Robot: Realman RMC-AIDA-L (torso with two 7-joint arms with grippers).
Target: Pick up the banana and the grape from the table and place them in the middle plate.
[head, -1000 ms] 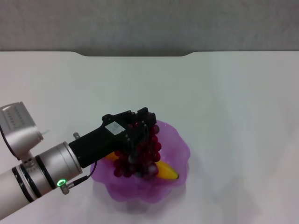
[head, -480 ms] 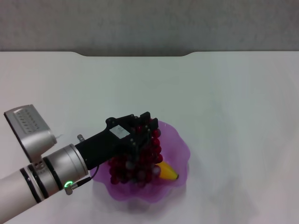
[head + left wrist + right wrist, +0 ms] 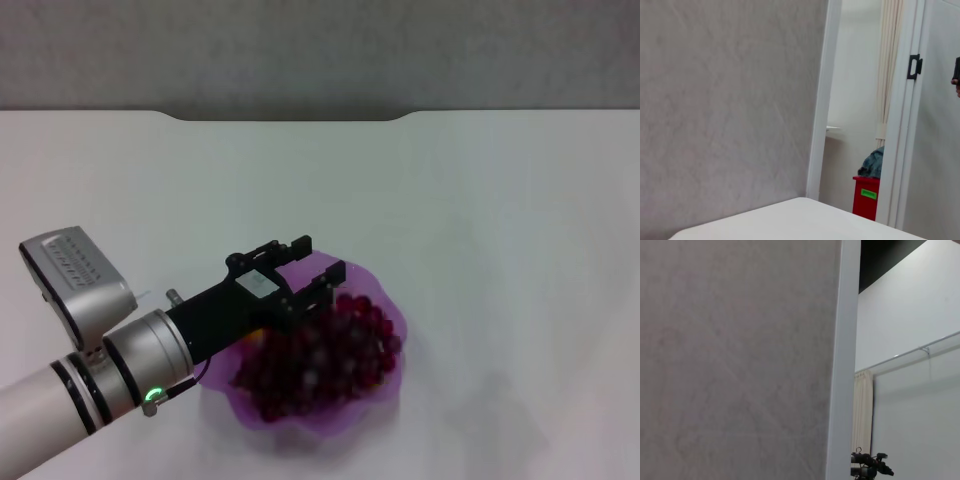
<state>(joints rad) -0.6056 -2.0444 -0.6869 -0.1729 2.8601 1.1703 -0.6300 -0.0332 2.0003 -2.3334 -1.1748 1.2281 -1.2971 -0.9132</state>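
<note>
In the head view the grape, a dark red-purple bunch, lies spread inside the middle plate, a translucent purple plate with a wavy rim at the near middle of the white table. The bunch covers the plate's inside, so the banana is hidden. My left gripper hangs open just above the plate's far-left rim, with nothing between its black fingers and clear of the grape. The right gripper is out of view. Both wrist views show walls and the room beyond, the left one also a part of the white tabletop.
The table's far edge has a notch in the middle. My left arm's silver forearm reaches in from the near left. White tabletop stretches to the right of and behind the plate.
The left gripper has opened and let go of the grape. The bunch has dropped and spread in the plate, covering the banana that showed before.
</note>
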